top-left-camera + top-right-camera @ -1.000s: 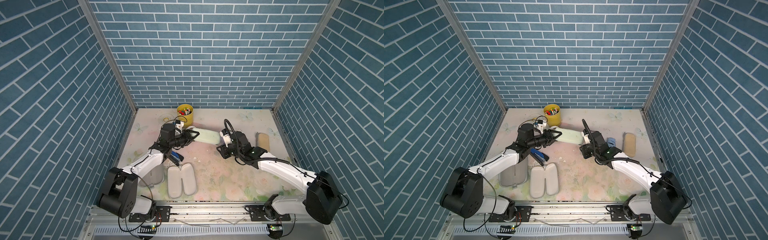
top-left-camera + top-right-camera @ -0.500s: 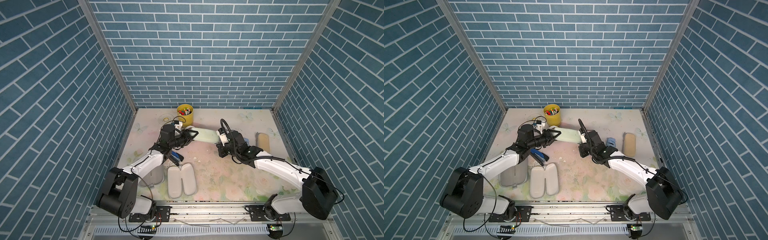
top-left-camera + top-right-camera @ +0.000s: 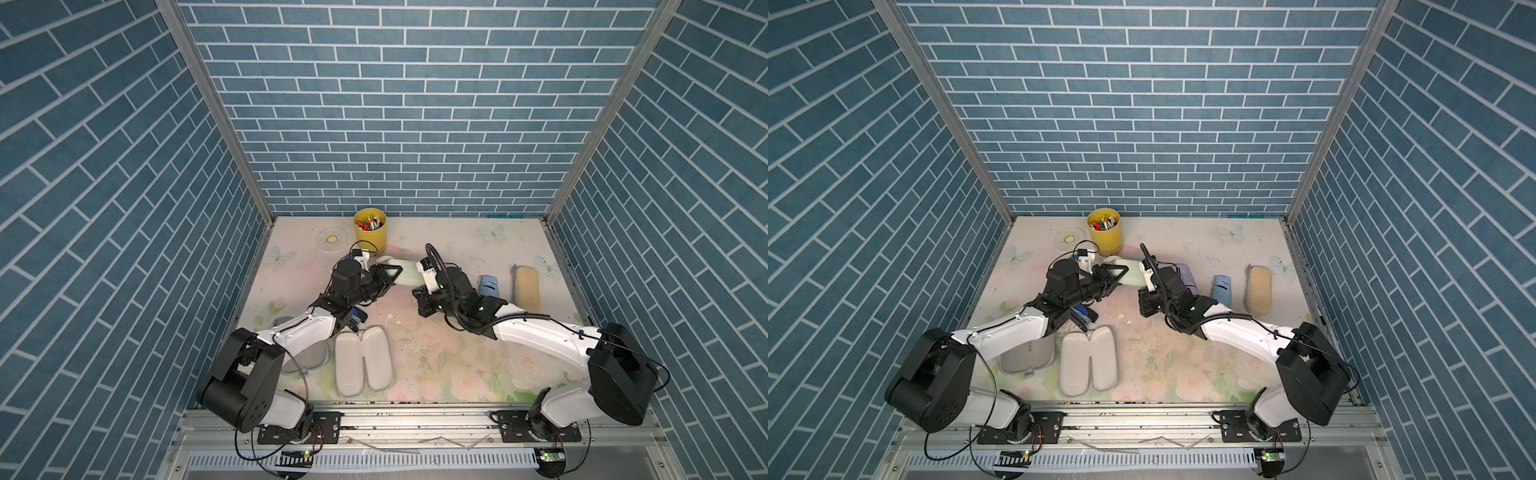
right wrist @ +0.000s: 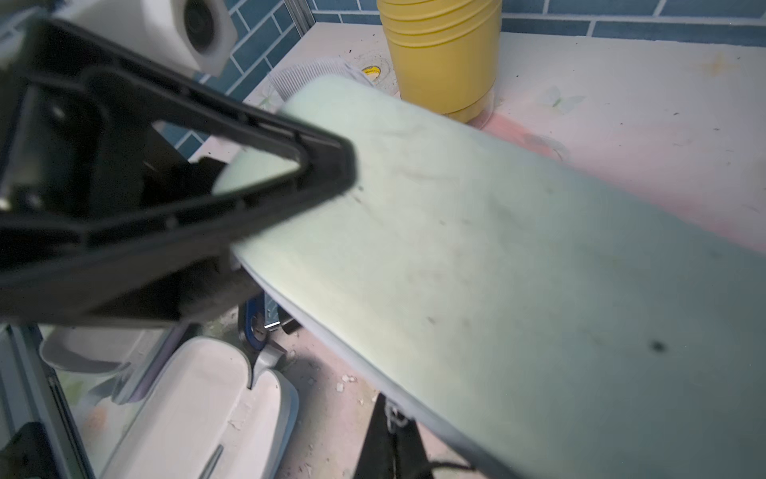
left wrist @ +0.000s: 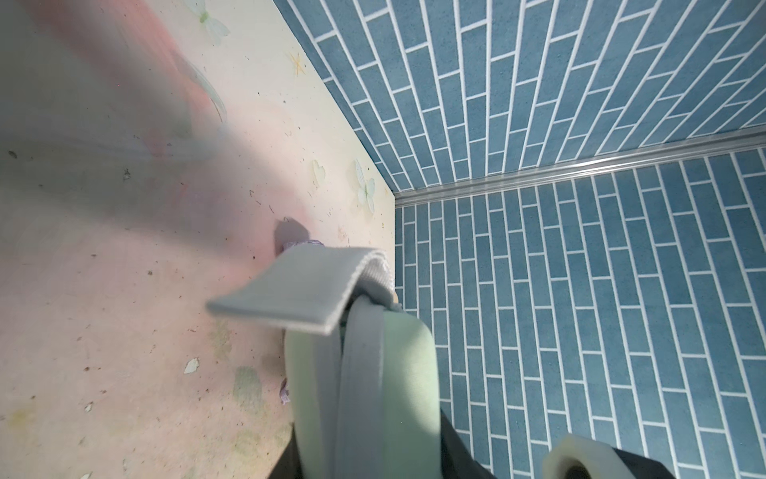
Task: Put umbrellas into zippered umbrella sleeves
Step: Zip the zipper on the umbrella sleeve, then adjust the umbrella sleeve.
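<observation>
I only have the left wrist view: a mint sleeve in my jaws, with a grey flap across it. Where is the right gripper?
Observer: The right gripper is pinched shut on the zip edge of the mint sleeve, toward the other end from the left gripper.
Operator: Any umbrella close by?
Observer: A light blue umbrella lies between the right wrist and the cream-tan sleeve.
Operator: Is another sleeve ready?
Observer: An open sleeve lies flat, pale inside up, near the front beside the left arm.
</observation>
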Available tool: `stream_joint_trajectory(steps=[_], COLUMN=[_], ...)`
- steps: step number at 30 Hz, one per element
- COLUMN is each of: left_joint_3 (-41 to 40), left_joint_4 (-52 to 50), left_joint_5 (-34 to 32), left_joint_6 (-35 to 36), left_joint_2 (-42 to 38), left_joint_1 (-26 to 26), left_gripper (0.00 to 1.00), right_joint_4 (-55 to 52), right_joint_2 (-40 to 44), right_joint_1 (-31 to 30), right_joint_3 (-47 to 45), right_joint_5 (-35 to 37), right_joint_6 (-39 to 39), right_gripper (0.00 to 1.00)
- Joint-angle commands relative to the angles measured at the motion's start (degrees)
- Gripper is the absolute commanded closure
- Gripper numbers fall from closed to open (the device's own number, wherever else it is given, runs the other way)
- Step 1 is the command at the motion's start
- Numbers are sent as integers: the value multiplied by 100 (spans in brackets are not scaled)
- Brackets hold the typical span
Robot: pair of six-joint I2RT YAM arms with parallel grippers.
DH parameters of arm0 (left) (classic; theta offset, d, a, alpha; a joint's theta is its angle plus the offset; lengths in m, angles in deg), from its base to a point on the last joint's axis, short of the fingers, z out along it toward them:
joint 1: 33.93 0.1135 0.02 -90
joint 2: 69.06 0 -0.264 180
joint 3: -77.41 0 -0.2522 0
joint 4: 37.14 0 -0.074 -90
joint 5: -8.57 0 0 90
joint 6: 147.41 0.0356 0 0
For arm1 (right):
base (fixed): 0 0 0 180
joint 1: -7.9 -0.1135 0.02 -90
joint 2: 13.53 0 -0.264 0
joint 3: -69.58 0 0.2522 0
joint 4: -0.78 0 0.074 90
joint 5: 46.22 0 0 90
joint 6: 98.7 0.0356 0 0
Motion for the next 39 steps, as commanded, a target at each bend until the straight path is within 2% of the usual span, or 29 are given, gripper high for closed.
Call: stream_joint_trajectory(steps=[1,4,5,9,12,15,23,27,33,39], left_joint_3=[-169,-267,-306,-636,-604,-527,-586,-634,-729,-517], left_joint_4=[891,1113,1169,1488,1649,1786,1644,1573,1469,1585], left_joint_5=[-295,-471,-559,-1204,-1549,-1825,-2426,-2570,-2823,-2624], left_joint_6=[-266,-331,-348,-568,-659,-777,-1175,-1211,-1103,-1128], left_joint_2=[103,118,93,-3,70,159,15,-78,-239,-13], left_joint_1=[-190,-197,-145,102,53,-167,-753,-832,-667,-798], left_gripper=[100,100,100,100,97,95,90,90,90,91], right_joint_4=[1103,1113,1115,1360,2036,2882,4741,4392,3200,3532], right_joint_2=[-263,-533,-520,-6,339,151,-846,-842,-135,-311], right_joint_1=[-115,-96,-42,599,983,1075,1107,1100,1002,999], right_joint_3=[490,773,733,-40,-784,-1020,-1173,-1073,-1517,-1474], right_joint_5=[-243,-455,-694,-1379,-1453,-1442,-739,-590,-190,-152], right_joint_6=[672,1143,1409,2962,4172,5002,6115,6147,6268,6206], right_gripper=[100,100,93,44,24,20,20,22,24,23])
